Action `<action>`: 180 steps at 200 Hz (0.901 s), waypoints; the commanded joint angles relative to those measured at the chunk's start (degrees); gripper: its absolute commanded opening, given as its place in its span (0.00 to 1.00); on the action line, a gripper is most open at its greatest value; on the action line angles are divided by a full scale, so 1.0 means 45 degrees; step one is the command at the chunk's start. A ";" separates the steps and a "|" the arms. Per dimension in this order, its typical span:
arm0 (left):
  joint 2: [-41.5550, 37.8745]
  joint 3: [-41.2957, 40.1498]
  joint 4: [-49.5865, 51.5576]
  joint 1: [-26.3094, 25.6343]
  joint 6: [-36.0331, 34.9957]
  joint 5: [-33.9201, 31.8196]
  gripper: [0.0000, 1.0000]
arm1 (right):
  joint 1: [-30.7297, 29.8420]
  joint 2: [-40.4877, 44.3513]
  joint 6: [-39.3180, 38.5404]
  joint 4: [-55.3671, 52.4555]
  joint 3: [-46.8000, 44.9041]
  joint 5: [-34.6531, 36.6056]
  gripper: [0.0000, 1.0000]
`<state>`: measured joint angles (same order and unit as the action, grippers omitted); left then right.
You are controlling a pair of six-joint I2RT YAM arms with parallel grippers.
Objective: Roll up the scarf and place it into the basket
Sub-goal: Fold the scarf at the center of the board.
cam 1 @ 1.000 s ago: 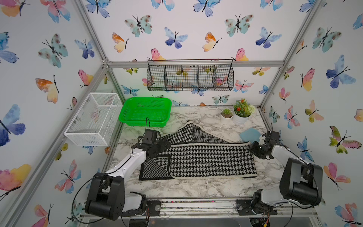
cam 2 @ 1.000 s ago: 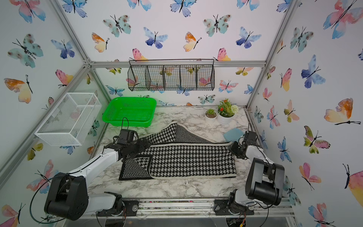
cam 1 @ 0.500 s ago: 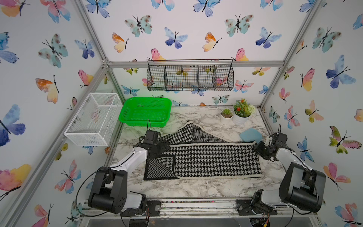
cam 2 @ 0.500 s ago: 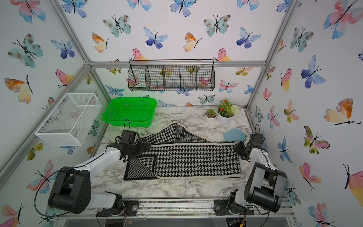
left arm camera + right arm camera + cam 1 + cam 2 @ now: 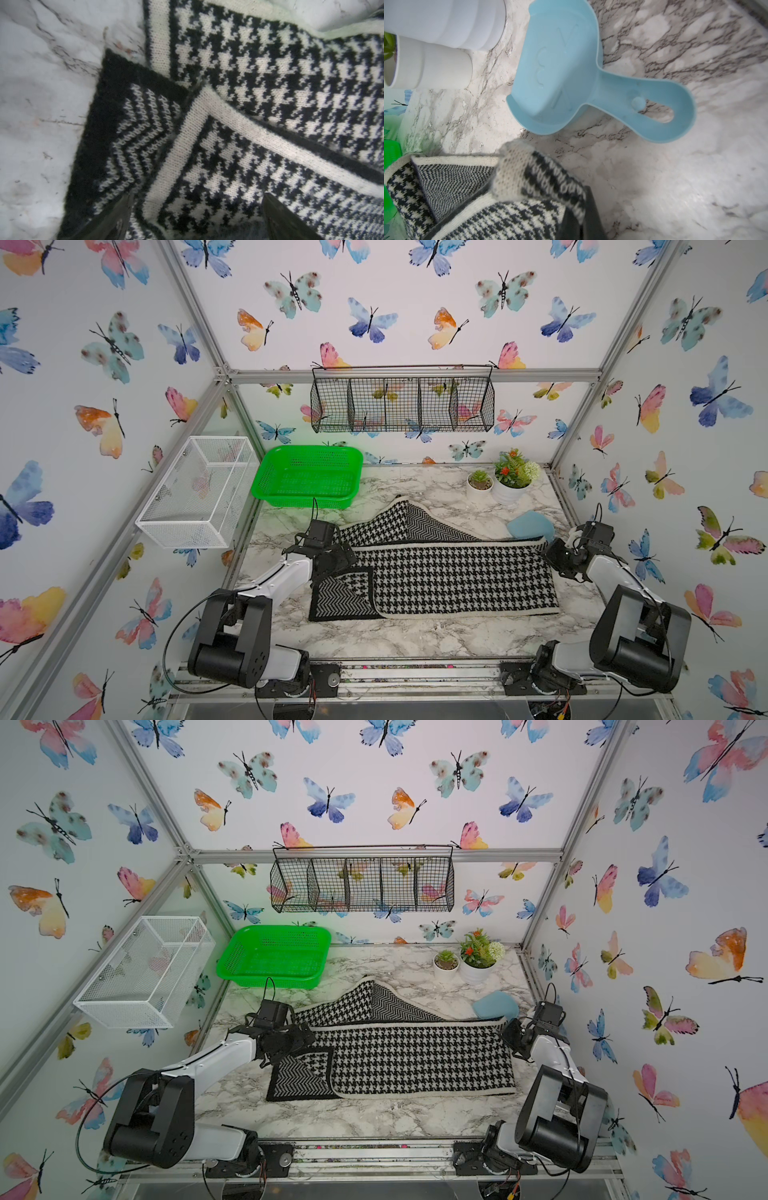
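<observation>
The scarf [image 5: 457,576] [image 5: 415,1056], black-and-white houndstooth with a cream border, lies folded lengthwise across the marble table. A chevron-patterned end pokes out at its left. My left gripper [image 5: 343,558] [image 5: 297,1042] hovers open just above that left end. In the left wrist view its fingers straddle a houndstooth corner of the scarf [image 5: 270,83], the gripper [image 5: 196,199] holding nothing. My right gripper [image 5: 555,551] [image 5: 509,1031] [image 5: 581,214] is shut on the scarf's far right corner [image 5: 529,172]. The green basket [image 5: 305,502] [image 5: 270,979] stands empty at the back left.
A light blue scoop [image 5: 530,524] [image 5: 560,72] lies just behind the right gripper. Two white plant pots [image 5: 480,485] [image 5: 513,481] stand at the back right. A white wire-mesh box [image 5: 199,489] hangs on the left wall, a black wire rack [image 5: 403,404] on the back wall.
The right gripper has drawn its corner rightward, sliding the front part of the scarf that way. The left gripper has come down over the left end, staying open.
</observation>
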<state>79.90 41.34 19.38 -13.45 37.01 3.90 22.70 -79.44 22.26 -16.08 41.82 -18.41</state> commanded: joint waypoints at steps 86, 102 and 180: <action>-0.1219 -0.1067 0.0551 0.0156 -0.0120 0.0793 0.86 | 0.0147 -0.0433 0.0006 0.0858 -0.0192 -0.0708 0.03; -0.1242 -0.1063 0.0528 0.0196 -0.0101 0.0660 0.82 | 0.0133 -0.0414 0.0018 0.0961 -0.0298 -0.0766 0.03; 0.0069 -0.0796 -0.0317 0.0411 -0.0121 0.1802 0.20 | 0.0132 -0.0375 0.0014 0.1131 -0.0505 -0.1026 0.04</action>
<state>79.59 37.71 19.22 -11.99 36.47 9.39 22.92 -80.77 22.44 -12.27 40.12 -22.59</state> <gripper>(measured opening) 0.283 0.055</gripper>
